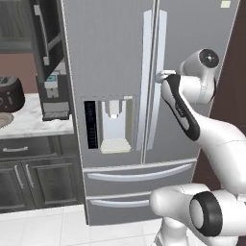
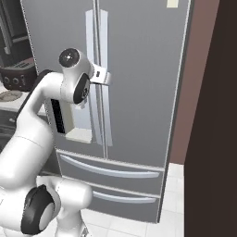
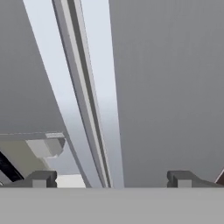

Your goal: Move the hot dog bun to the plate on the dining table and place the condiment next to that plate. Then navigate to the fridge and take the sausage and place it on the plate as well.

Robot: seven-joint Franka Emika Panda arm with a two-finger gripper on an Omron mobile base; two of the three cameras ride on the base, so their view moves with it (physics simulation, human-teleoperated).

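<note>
The tall grey fridge [image 1: 110, 57] stands shut in front of me, with two long vertical door handles at its middle seam. In the left base view my gripper [image 1: 161, 75] is at the right door handle [image 1: 162, 38], about halfway up the doors. In the right base view the gripper [image 2: 105, 77] reaches that same handle [image 2: 104, 37]. In the hand view the gripper [image 3: 111, 179] is open, its fingertips [image 3: 41, 178] wide apart with the pale handle [image 3: 105, 87] running between them. The sausage, hot dog bun, condiment and plate are out of view.
A water dispenser [image 1: 113, 125] is set in the left door, and two freezer drawers [image 1: 134, 175] lie below. To the left is a marble counter [image 1: 33, 125] with a toaster [image 1: 9, 93] and a coffee machine [image 1: 53, 91]. A dark wall [image 2: 213, 139] borders the fridge on the right.
</note>
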